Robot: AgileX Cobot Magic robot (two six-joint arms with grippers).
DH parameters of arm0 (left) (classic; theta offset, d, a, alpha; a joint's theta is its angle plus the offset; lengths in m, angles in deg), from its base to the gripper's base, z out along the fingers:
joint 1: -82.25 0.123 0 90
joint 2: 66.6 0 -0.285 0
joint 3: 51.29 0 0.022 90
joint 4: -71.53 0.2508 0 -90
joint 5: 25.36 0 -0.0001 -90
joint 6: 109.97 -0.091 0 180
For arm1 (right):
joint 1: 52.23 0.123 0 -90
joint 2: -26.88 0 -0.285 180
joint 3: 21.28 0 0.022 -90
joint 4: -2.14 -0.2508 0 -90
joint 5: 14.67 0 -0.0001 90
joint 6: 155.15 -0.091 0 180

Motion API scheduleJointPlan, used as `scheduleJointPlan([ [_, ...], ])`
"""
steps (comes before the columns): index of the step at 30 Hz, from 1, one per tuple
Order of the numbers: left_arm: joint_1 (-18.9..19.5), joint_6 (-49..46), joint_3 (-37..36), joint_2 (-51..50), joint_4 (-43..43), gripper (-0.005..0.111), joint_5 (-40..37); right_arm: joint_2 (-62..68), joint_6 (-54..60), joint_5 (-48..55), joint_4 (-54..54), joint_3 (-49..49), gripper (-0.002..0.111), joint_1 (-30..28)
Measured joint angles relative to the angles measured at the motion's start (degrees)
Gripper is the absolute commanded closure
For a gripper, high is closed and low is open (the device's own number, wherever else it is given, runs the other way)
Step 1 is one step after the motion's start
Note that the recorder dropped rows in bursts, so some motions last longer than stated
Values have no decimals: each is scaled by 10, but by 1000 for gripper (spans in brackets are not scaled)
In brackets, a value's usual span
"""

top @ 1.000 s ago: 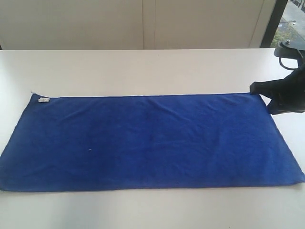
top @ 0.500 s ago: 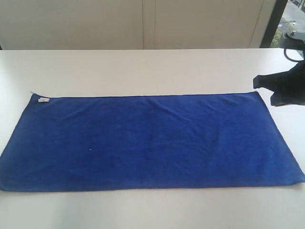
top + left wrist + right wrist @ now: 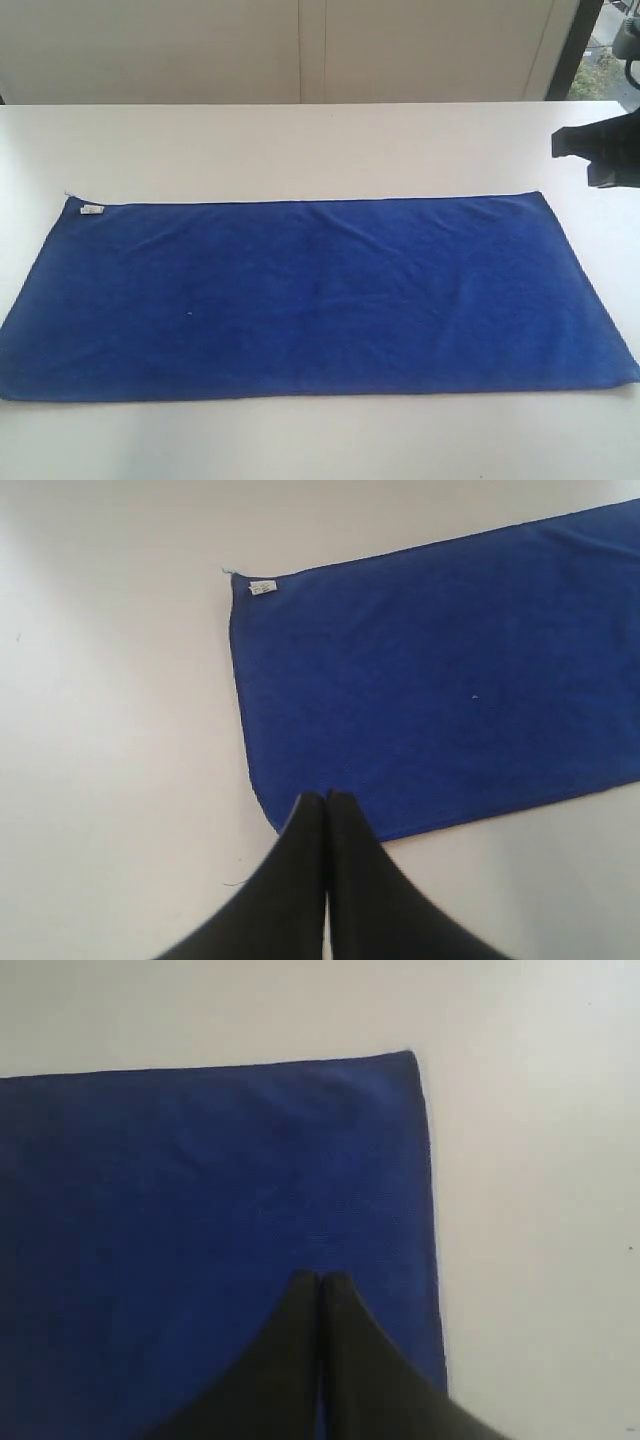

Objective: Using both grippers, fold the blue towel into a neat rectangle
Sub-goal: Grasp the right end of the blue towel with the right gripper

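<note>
Left end effector [image 3: 326,798] and right end effector [image 3: 320,1278] pressed together, empty, clear of the blue towel [image 3: 310,295] spread flat on the tabletop [image 3: 300,150]. Folding apparently unstarted; next calls for opening, then pinching matching corners.

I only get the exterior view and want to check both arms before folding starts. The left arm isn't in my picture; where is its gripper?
Observer: The left gripper is shut, pointing at the blue towel near the corner that shares a short edge with the white tag.
Operator: And the other arm? I see only a dark shape.
Observer: The right gripper is shut too, fingers pressed together, aimed toward the towel's tagless short end.
Operator: Any cloth held?
Observer: No, neither wrist view shows cloth between the fingers.
</note>
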Motion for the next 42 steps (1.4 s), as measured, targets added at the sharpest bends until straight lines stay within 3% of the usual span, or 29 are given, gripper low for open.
scheduleJointPlan([
  [11,0,0,0,0,0,107,0,105,48,-17,22,0,106,0],
  [25,0,0,0,0,0,107,-1,191,10,-53,74,0,59,-22],
  [40,0,0,0,0,0,107,-1,274,8,-129,63,0,59,-27],
  [41,0,0,0,0,0,107,-1,275,8,-132,61,0,63,-27],
  [42,0,0,0,0,0,107,-1,277,8,-135,60,1,74,-27],
])
